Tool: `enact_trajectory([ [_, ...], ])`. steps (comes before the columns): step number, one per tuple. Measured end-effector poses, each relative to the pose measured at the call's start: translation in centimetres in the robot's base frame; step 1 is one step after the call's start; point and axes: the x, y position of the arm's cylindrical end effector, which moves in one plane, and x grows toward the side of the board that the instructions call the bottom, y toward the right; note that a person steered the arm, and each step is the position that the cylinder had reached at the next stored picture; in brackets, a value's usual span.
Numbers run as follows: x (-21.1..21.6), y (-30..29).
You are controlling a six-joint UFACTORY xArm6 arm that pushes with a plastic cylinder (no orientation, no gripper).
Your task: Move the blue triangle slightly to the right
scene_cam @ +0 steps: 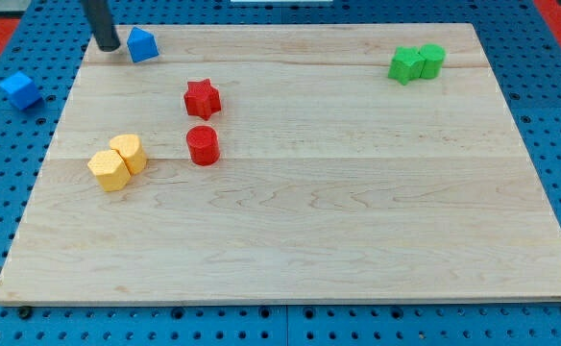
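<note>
The blue triangle block (142,44) sits near the top left corner of the wooden board (357,240). My tip (108,47) is at the view's top left, just left of the blue triangle block, with a small gap between them. A second blue block (19,89) lies off the board on the blue pegboard at the view's left.
A red star block (202,98) and a red cylinder (203,145) stand left of centre. Two yellow blocks (117,161) touch each other at the left. Two green blocks (417,62) touch each other at the top right.
</note>
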Motion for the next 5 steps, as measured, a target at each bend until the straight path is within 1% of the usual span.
enact_trajectory([
  [1, 0.0, 1.8],
  [5, 0.0, 0.0],
])
